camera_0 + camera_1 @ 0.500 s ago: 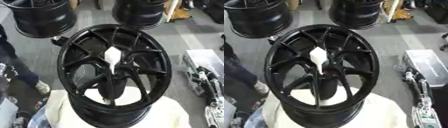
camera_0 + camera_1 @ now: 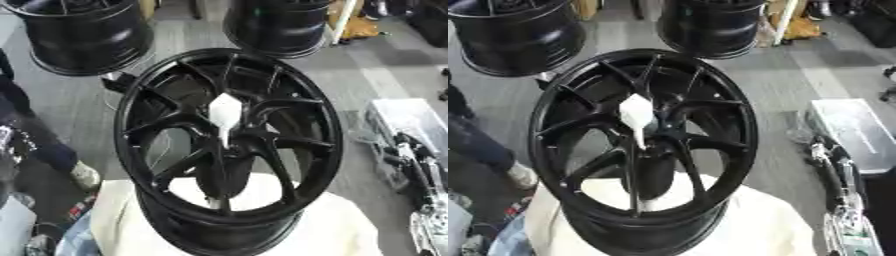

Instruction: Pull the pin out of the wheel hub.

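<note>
The wheel hub [image 2: 229, 145] is glossy black all over, spokes and rim alike. At its centre the pin [image 2: 224, 114] is white, pale against the dark spokes. Under the hub lies a cream-coloured cloth [image 2: 337, 227], plain, with no pattern. The floor [image 2: 385, 75] is grey, crossed by a lighter grey stripe. Two more wheel rims [image 2: 83, 37] at the far side are the same glossy black. At the upper right an orange-yellow object [image 2: 798, 27] shows beside a white pole [image 2: 341, 22]. At the right a silver-grey case [image 2: 850, 130] lies on the floor. The robot's right arm [image 2: 416, 165] is black with silver parts. At the left edge, dark blue trousers [image 2: 35, 145] end at a whitish shoe [image 2: 85, 176].
</note>
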### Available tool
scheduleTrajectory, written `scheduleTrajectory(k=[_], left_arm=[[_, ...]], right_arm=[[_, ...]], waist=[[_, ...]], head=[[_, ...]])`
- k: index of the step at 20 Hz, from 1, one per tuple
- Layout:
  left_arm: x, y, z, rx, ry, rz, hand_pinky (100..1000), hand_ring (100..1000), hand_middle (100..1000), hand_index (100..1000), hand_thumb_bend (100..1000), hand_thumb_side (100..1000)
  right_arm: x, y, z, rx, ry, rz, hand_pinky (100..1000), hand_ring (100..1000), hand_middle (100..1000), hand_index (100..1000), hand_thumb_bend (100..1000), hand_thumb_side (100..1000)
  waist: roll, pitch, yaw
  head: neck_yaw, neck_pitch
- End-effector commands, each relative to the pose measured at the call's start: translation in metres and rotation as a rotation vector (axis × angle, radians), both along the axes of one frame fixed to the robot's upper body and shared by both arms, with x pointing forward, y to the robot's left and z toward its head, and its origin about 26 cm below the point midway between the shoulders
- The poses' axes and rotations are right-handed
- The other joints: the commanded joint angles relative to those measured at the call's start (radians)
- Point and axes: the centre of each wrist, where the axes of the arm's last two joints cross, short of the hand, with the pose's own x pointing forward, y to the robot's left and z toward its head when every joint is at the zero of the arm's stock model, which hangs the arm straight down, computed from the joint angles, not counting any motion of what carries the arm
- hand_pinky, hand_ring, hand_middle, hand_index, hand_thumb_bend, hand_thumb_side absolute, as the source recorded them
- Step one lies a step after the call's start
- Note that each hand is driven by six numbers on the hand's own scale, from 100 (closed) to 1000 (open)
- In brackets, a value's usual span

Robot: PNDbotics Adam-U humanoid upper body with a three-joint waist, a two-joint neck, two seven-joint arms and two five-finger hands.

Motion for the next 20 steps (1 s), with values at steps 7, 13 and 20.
scheduleTrajectory(k=[7, 13, 20], left_arm=[[0.021, 0.026, 0.08, 0.201, -0.285, -0.126, 737, 680, 615, 687, 100, 693], [0.047, 0.041, 0.184, 0.577, -0.655, -0.369, 752, 708, 677, 744, 100, 489], [0.08, 0.015, 0.223, 1.036, -0.848, -0.726, 786, 763, 760, 823, 142, 449]], right_arm=[[0.002, -0.005, 0.007, -0.026, -0.016, 0.003, 731, 753, 829, 831, 100, 655], [0.002, -0.006, 0.007, -0.043, -0.007, 0.019, 731, 753, 829, 831, 100, 656], [0.003, -0.006, 0.009, -0.064, -0.001, 0.045, 731, 753, 829, 831, 100, 657]], waist=[[0.013, -0.018, -0.012], [0.03, -0.025, -0.037], [0.053, -0.033, -0.076]], head=[[0.003, -0.002], [0.022, -0.002], [0.047, -0.002]])
